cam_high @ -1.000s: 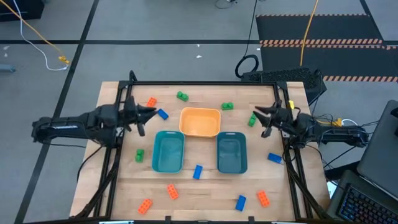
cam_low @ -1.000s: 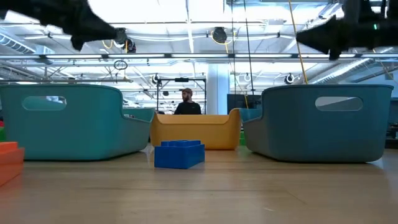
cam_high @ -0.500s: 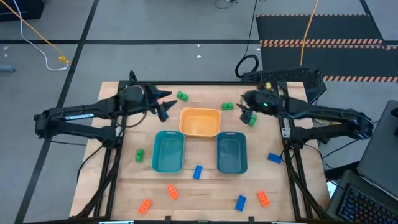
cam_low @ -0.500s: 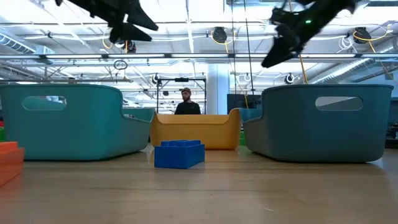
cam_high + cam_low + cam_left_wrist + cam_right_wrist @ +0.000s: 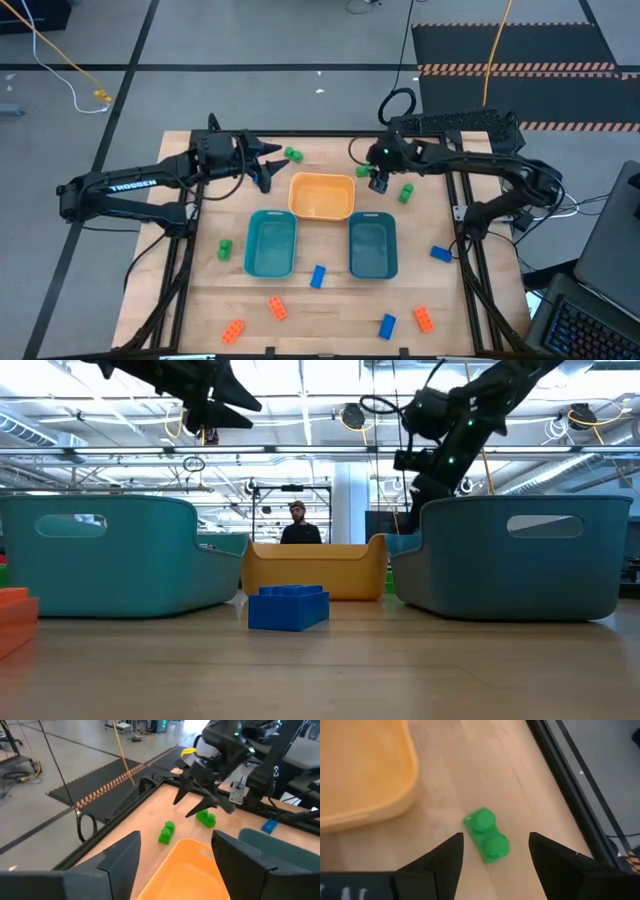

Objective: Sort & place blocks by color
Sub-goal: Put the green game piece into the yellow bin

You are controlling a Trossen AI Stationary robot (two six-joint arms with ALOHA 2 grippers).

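The right gripper [image 5: 378, 184], jaws apart and empty, hung directly over a green brick [image 5: 487, 834] lying just beside the orange bin [image 5: 322, 197] near the table's far edge. Judging from the wrist view, the clean way in was straight down, fingers straddling the brick's narrow sides, clear of the bin wall. The left gripper [image 5: 262, 172] hovered open and empty at the bin's other side (a blue brick likely lay beneath it, hidden in the overhead view). Counted from above: three bins, one orange and two teal [image 5: 271, 243]; three green bricks plus the one under the gripper; three blue; three orange.
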